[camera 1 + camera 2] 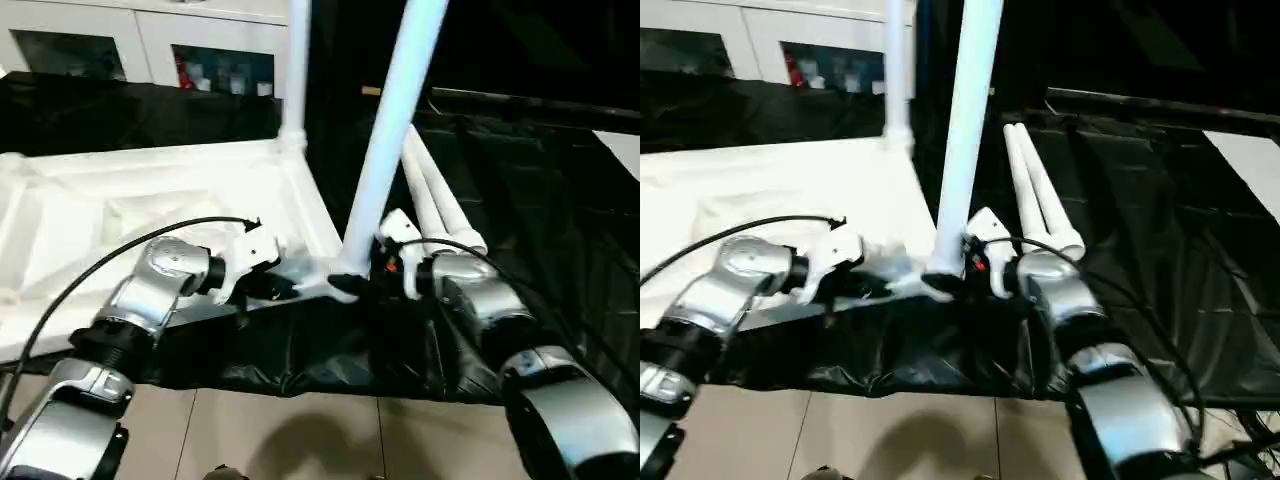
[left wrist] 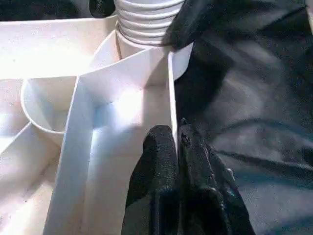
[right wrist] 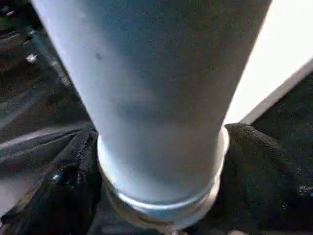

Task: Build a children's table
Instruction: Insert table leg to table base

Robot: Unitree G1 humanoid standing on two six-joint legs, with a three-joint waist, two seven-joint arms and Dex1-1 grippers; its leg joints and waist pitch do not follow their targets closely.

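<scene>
The children's table top (image 1: 150, 200) lies upside down on the black-covered work table, ribbed underside up. One white leg (image 1: 297, 60) stands upright in a far corner socket. A second leg (image 1: 395, 120) leans to the right with its base in the near right corner socket (image 2: 142, 44). My right gripper (image 1: 365, 275) is open, its black fingers (image 3: 73, 186) on either side of that leg's base (image 3: 156, 122). My left gripper (image 2: 177, 142) is shut on the top's thin rim wall (image 2: 172, 98), just left of that socket. Two more legs (image 1: 440, 205) lie side by side on the cloth to the right.
White cabinets (image 1: 150, 45) with glass doors stand behind the work table. The black cloth (image 1: 300, 370) hangs over the near edge, with tiled floor (image 1: 260, 430) below. Black cables (image 1: 120, 260) loop over both forearms. Bare black cloth (image 1: 540, 200) stretches to the right of the lying legs.
</scene>
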